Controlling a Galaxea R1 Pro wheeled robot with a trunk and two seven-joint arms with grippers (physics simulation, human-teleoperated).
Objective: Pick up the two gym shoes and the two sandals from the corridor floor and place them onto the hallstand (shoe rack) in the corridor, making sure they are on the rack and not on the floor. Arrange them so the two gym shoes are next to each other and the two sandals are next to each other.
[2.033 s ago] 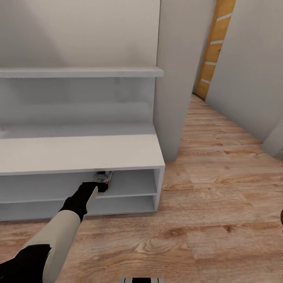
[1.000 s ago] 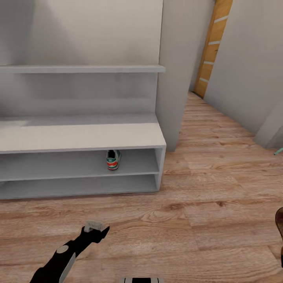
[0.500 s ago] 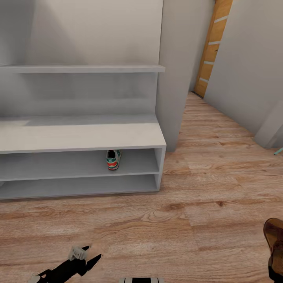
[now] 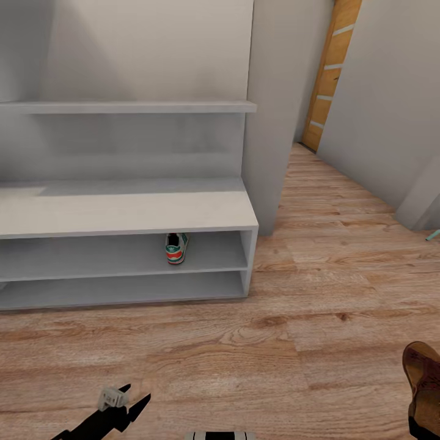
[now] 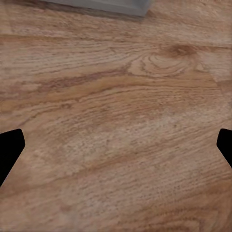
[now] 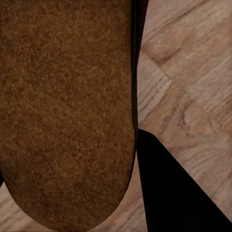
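Observation:
One white gym shoe [image 4: 176,249] with green and red-orange patches stands on the upper open tier of the pale grey hallstand [image 4: 122,214], under the bench and heel towards me. My left gripper [image 4: 135,394] hangs low over the wood floor in front of the rack, open and empty; in the left wrist view its black fingertips [image 5: 9,150] sit far apart over bare planks. A brown sandal [image 4: 423,379] is at the lower right, held by my right gripper [image 4: 425,429]. In the right wrist view the sandal's brown sole [image 6: 67,111] lies against a black finger [image 6: 169,193].
A grey wall pillar [image 4: 266,122] stands at the rack's right end. Beyond it the corridor floor [image 4: 342,244] runs back to an orange door [image 4: 333,73]. A small teal object [image 4: 433,235] pokes in at the right edge, by a grey wall corner.
My left arm has drawn back from the upper tier, leaving the gym shoe there, and sunk towards the picture's bottom. The sandal in my right gripper has come further into view.

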